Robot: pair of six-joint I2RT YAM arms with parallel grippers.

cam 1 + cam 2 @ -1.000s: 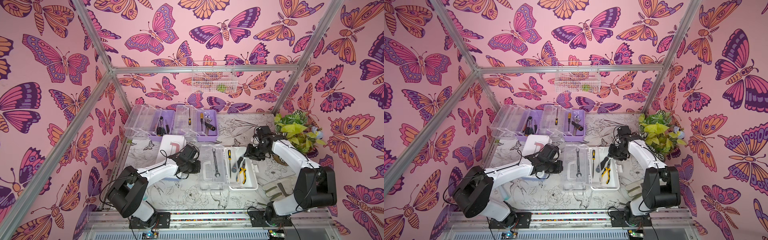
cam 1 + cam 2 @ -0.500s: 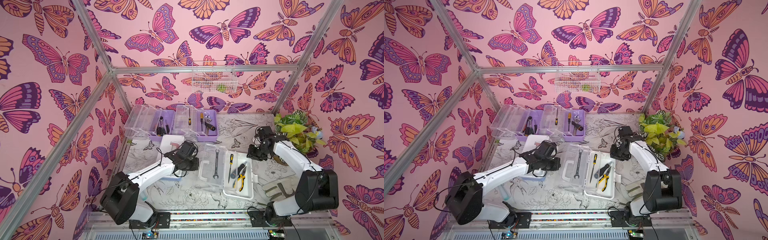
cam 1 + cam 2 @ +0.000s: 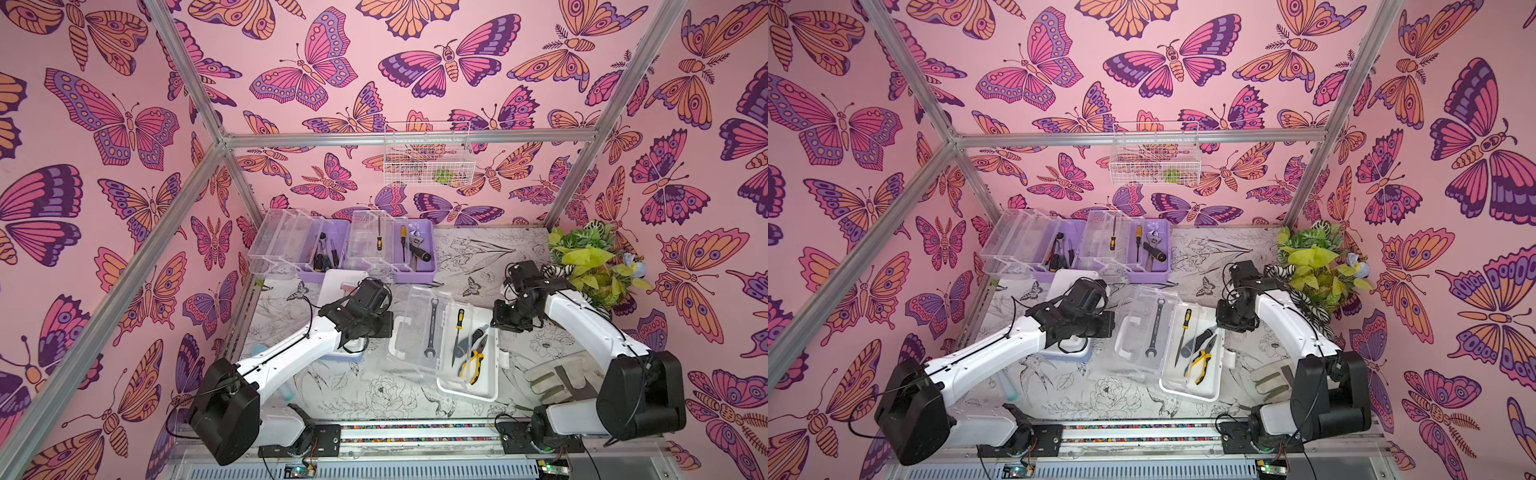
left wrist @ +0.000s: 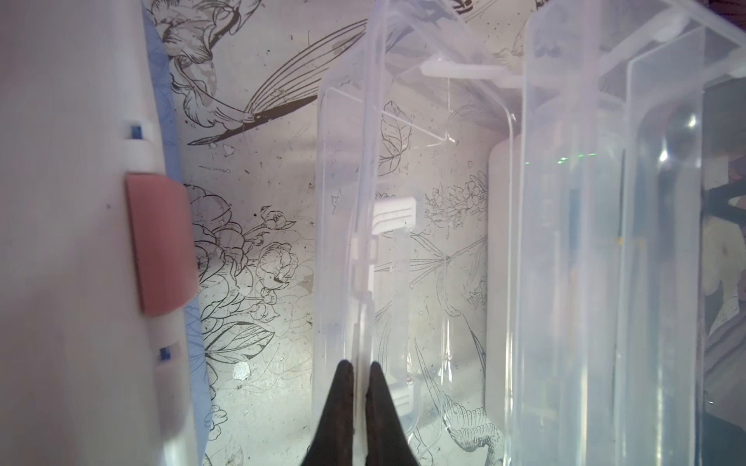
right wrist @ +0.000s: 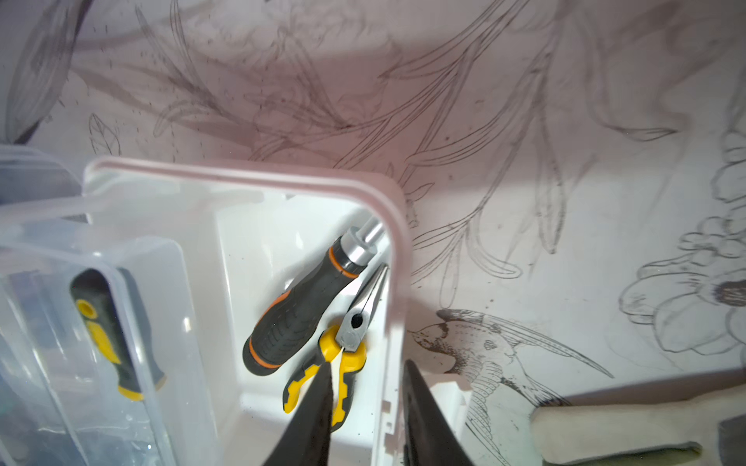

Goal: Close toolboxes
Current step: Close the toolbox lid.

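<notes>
Two pincers, both mine. Left pincer (image 4: pixel 359 363) clamped on clear lid (image 3: pixel 415 307) edge, 9 o'clock side of white toolbox (image 3: pixel 461 388). Right pincer (image 5: pixel 365 363) narrow gap, astride box wall at 2 o'clock.

In both top views I look steeply down from high over the front edge of the table (image 3: pixel 469 253) (image 3: pixel 1204 257), sharing the whole scene. My left wrist camera hugs the clear lid (image 4: pixel 565 242). The right wrist camera looks closely into the white toolbox (image 5: pixel 397 242) at one corner.

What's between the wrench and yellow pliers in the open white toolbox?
A yellow-and-black-handled tool in a clear tray, then a grey-and-orange-handled screwdriver in the white base beside the pliers; the wrench lies in the clear lid. Both top views show it.
</notes>
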